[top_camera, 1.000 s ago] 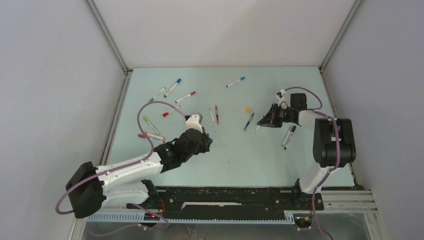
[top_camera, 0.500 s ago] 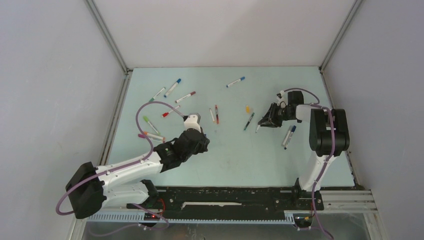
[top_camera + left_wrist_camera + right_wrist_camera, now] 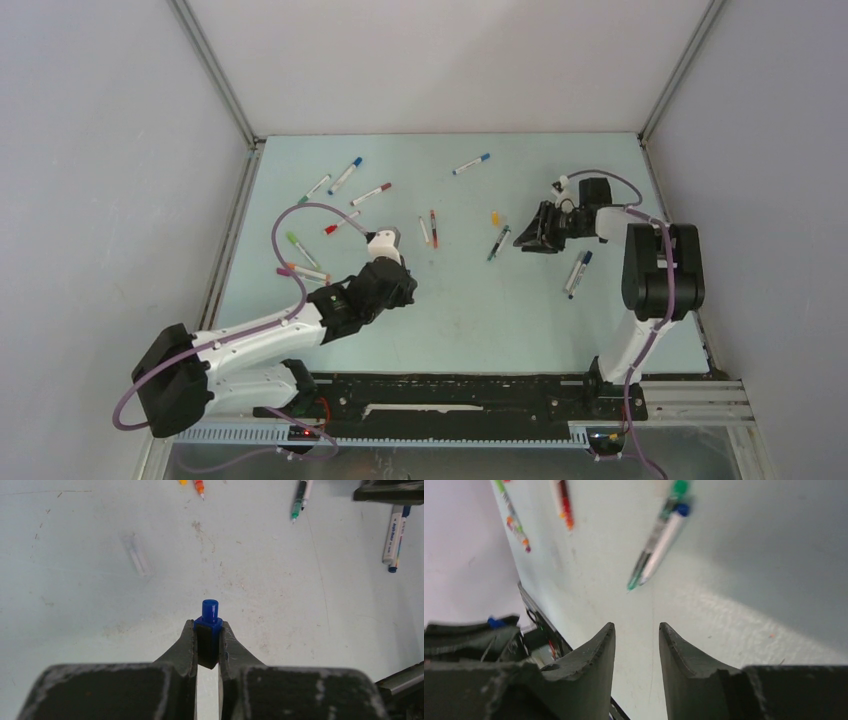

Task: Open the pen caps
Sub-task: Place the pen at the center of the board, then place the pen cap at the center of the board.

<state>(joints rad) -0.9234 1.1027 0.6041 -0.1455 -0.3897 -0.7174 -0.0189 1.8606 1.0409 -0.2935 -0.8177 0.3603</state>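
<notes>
— Since the left hand [image 3: 207, 632] pinches the blue cap [image 3: 209, 611] only by its squared lower part, where do you see trouble?

— Right there. The grip is closed on a short, smooth bit of plastic near the fingertips. A jolt, or a sloppy release, could let it squirt out, and I judge it would bounce or roll across the table [image 3: 480, 310] among the pens.

— Which way does the cap point?

— In the left wrist view its long axis runs in line with the fingers. The narrower rounded end sticks out past the tips, away from the wrist, and the squared end sits between the pads. It is held off the table, out over a bare, scuffed patch; how high, I cannot tell.

— And the right hand [image 3: 636, 635]?

— Parted, with nothing between the fingers. It sits low over the table's right half, facing a green-tipped pen [image 3: 644, 565] that lies flat beside a white one.

— So what is the risk on that side?

— Those two lie touching or nearly so. If the hand closes in on them as they are, it may catch both, or nudge one away. A grip on the barrel's middle would still leave the cap end free to pull.

— Anything else nearby?

— A yellow cap [image 3: 495, 217] lies loose just beyond them. A sweep could knock it.
</notes>
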